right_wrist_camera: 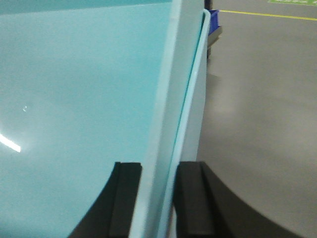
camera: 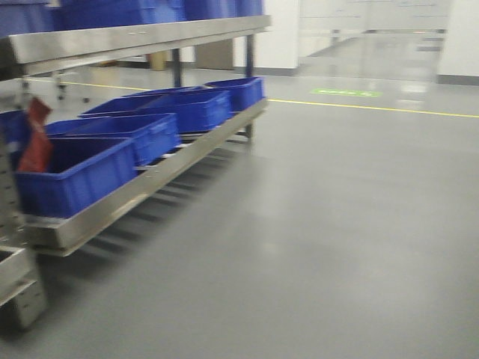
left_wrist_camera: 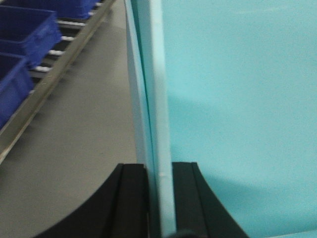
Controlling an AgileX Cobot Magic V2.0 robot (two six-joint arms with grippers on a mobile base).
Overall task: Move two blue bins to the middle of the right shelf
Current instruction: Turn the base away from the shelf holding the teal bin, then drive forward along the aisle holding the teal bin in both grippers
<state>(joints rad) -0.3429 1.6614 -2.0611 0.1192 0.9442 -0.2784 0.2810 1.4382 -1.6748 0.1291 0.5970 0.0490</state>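
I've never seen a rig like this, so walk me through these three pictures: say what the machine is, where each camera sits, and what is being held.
It is a wheeled robot with two arms. The front view looks ahead over a grey floor at a metal rack carrying dark blue bins. The other two cameras sit on the wrists. The left fingers and right fingers, both black, each pinch a thin wall of a pale turquoise bin, probably one bin gripped on opposite sides.
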